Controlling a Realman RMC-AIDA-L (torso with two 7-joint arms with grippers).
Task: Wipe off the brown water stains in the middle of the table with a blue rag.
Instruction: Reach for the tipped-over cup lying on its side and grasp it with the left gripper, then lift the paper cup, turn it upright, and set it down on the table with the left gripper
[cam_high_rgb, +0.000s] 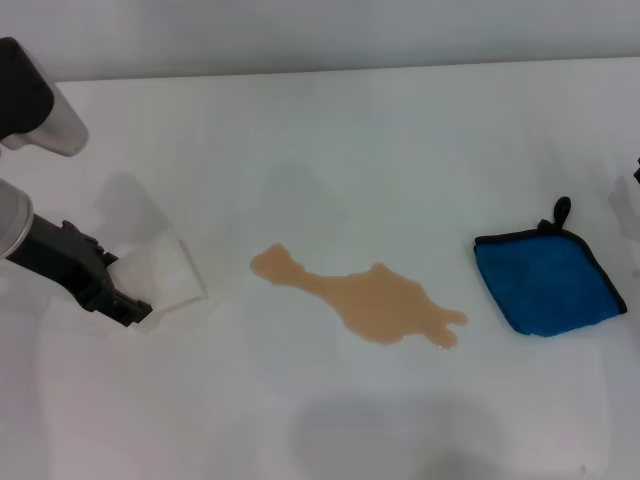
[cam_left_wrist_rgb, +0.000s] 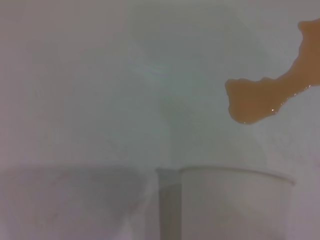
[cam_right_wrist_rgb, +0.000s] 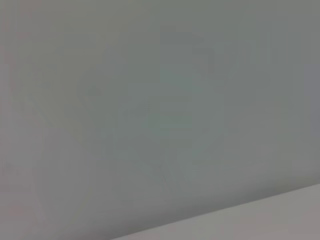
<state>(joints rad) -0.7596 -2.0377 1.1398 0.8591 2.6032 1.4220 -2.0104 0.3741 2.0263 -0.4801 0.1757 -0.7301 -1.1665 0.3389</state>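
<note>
The brown water stains (cam_high_rgb: 372, 303) lie as one tan lobed puddle in the middle of the white table (cam_high_rgb: 320, 130); one end also shows in the left wrist view (cam_left_wrist_rgb: 255, 100). The blue rag (cam_high_rgb: 548, 282) lies flat to the right of the puddle, with black edging and a loop at its far corner. My left gripper (cam_high_rgb: 140, 300) is at the left, well clear of the puddle, and holds a tilted white paper cup (cam_high_rgb: 165, 270) just above the table. The cup's rim fills the near part of the left wrist view (cam_left_wrist_rgb: 235, 175). My right gripper is out of view beyond the right edge.
The table's far edge (cam_high_rgb: 320, 68) runs along the back. A dark sliver of the right arm (cam_high_rgb: 637, 172) shows at the right edge near the rag. The right wrist view shows only a plain grey surface.
</note>
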